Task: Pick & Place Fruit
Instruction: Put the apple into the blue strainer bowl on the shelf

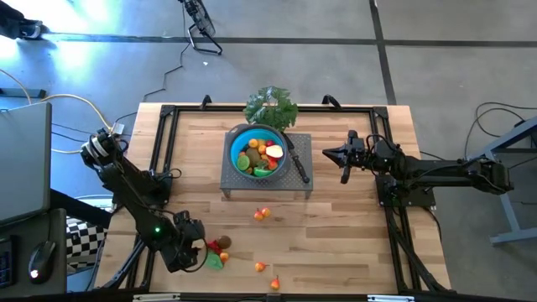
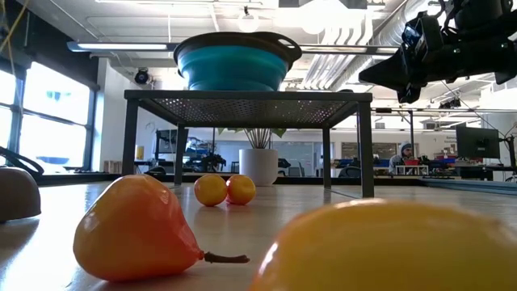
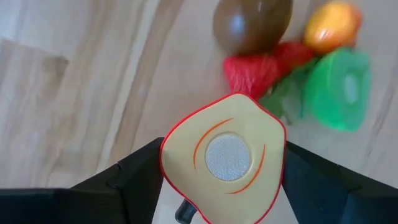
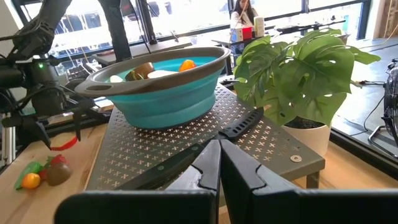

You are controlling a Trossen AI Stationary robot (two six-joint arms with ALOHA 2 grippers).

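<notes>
Counted on the wooden worktop (image 1: 336, 243) in the high view: one small orange-and-yellow pair of toy fruits (image 1: 263, 214) at centre, two single orange pieces low in the frame (image 1: 261, 268) (image 1: 274, 283), and a lower-left cluster (image 1: 218, 250) of one brown, one red, one orange and one green piece. Counted further several mixed fruits heaped in the one blue collapsible bowl (image 1: 237, 141) on the one grey perforated metal stand (image 1: 302, 186), upper centre, with one black-handled knife (image 1: 297, 163) beside the bowl and one leafy green bunch (image 1: 271, 106) above it.

Found the left claw (image 1: 196, 254) at lower left, spread wide and pinching a cream, red-rimmed fruit slice (image 3: 225, 155) just above the cluster. Found the right claw (image 1: 330, 154) right of the stand, pressed together, holding nothing.
</notes>
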